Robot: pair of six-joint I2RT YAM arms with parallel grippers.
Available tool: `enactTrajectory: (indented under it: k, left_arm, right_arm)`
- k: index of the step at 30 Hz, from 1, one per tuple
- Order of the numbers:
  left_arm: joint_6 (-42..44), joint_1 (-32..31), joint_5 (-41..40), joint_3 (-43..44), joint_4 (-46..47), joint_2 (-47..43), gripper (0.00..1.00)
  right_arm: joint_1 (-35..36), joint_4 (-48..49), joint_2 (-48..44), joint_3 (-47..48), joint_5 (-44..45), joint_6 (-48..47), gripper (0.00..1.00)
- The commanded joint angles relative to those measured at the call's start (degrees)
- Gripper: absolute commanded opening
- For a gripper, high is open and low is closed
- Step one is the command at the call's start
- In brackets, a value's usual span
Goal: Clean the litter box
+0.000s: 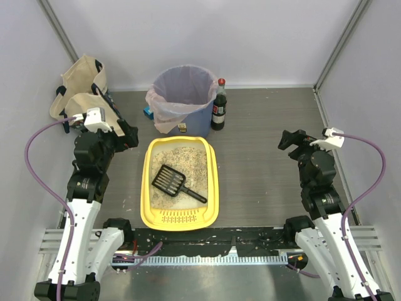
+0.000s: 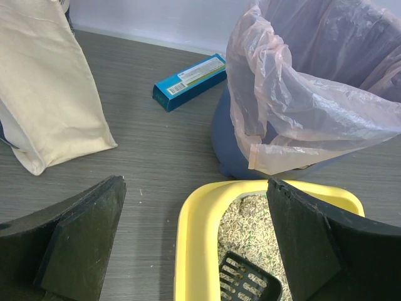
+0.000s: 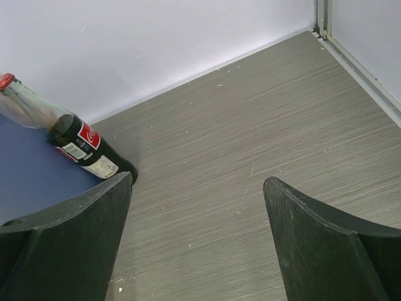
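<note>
The yellow litter box (image 1: 148, 188) lies in the middle of the table, slotted grille at its near end, with beige-grey granules inside. A black slotted scoop (image 1: 170, 180) lies in the granules, handle pointing right and near. In the left wrist view the box's far left corner (image 2: 194, 244) and the scoop head (image 2: 247, 282) show. My left gripper (image 1: 130, 136) is open and empty, above the table left of the box's far corner. My right gripper (image 1: 289, 139) is open and empty, over bare table to the right.
A round blue bin with a clear liner (image 1: 183, 97) stands behind the box. A dark soda bottle (image 1: 218, 105) stands right of it. A beige cloth bag (image 1: 81, 88) sits at the back left. A blue carton (image 2: 189, 81) lies left of the bin.
</note>
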Motion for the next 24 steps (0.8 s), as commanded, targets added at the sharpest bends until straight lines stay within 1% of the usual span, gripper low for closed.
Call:
enactTrajectory:
  k: [1, 4, 10, 14, 16, 17, 18, 19, 21, 23, 24]
  left_arm:
    - [-0.91, 0.32, 0.1, 1.47, 2.13, -1.13, 1.0]
    - [-1.27, 0.32, -2.01, 1.47, 2.04, -1.57, 1.0]
    - [-1.01, 0.23, -2.54, 1.55, 2.13, -1.92, 1.0]
    - [-0.22, 0.23, -2.36, 1.12, 1.95, -1.74, 1.0]
    - [-0.04, 0.23, -3.32, 0.85, 1.78, -1.57, 1.0]
    - [0.14, 0.23, -3.85, 0.76, 1.6, -1.74, 1.0]
    - [0.66, 0.23, -4.12, 0.68, 1.69, -1.66, 1.0]
    - [1.01, 0.23, -4.12, 0.5, 1.6, -1.66, 1.0]
    - [1.37, 0.32, -4.82, 0.24, 1.69, -1.74, 1.0]
    - [1.81, 0.15, -5.0, 0.15, 1.25, -1.48, 1.0]
    - [1.98, 0.23, -5.0, 0.23, 1.16, -1.48, 1.0]
  right_arm:
    - [0.24, 0.5, 0.33, 1.91, -1.31, -0.16, 0.91]
    - [0.24, -0.11, 0.41, 2.43, -1.57, -0.16, 0.91]
    - [0.15, -1.43, 1.91, 4.72, -5.09, 0.54, 0.9]
    - [0.24, -3.01, 5.5, 8.31, -7.9, 1.51, 0.89]
    - [0.24, -3.8, 7.61, 9.64, -10.36, 2.73, 0.86]
    - [0.33, -3.9, 10.15, 10.86, -11.5, 3.26, 0.84]
    - [0.41, -3.72, 11.3, 11.39, -14.73, 3.88, 0.81]
    - [0.76, -2.85, 12.45, 11.83, -16.15, 4.4, 0.8]
    - [3.57, -1.53, 15.43, 12.36, -17.48, 5.81, 0.77]
    - [7.52, -0.12, 17.11, 12.89, -15.48, 5.29, 0.77]
    - [12.23, 0.06, 18.68, 13.24, -14.07, 4.94, 0.77]
